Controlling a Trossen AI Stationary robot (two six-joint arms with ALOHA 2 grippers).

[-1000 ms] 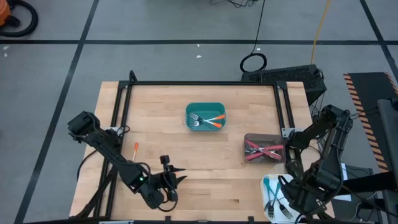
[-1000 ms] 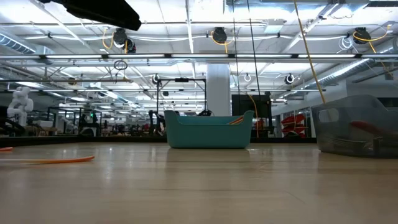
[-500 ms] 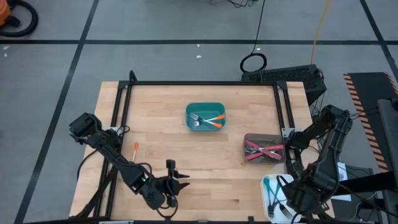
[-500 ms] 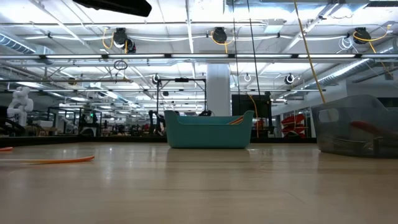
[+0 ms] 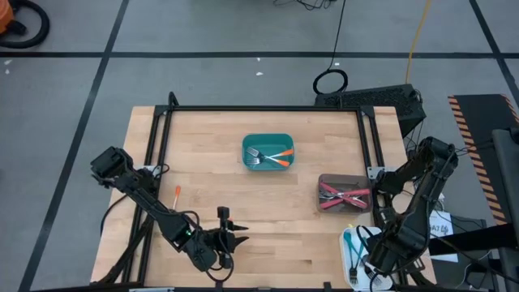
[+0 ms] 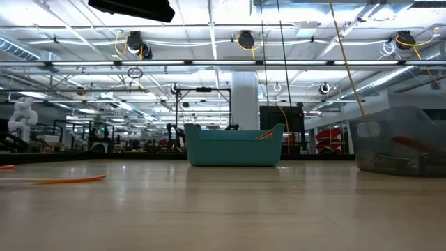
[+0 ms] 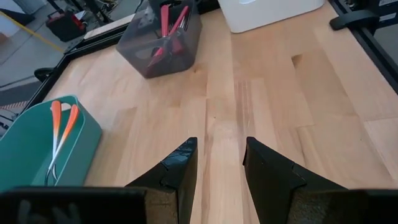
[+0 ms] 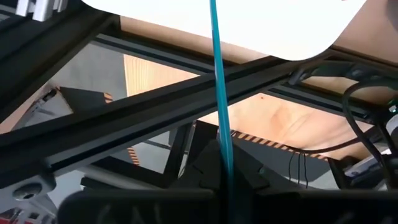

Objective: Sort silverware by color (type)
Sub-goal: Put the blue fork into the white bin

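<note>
Silverware: orange forks [image 5: 280, 156] in the teal bin [image 5: 268, 138], red forks [image 5: 345, 195] in the grey bin [image 5: 345, 180]; two orange-handled pieces lie loose on your counter [image 5: 211, 186].
Left end effector [image 5: 240, 236]: released, empty, shifted slightly near the front edge.
Right end effector [image 8: 222, 163]: clenched on a teal fork [image 8: 219, 81], shifted slightly by the white tray [image 5: 347, 242].

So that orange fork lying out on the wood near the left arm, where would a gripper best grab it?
Probably mid-handle. The orange fork lies flat on the table with bare wood on both sides, so the open left gripper could come straight down, one finger on each side of the slim handle. Its tines are too small to make out.
</note>
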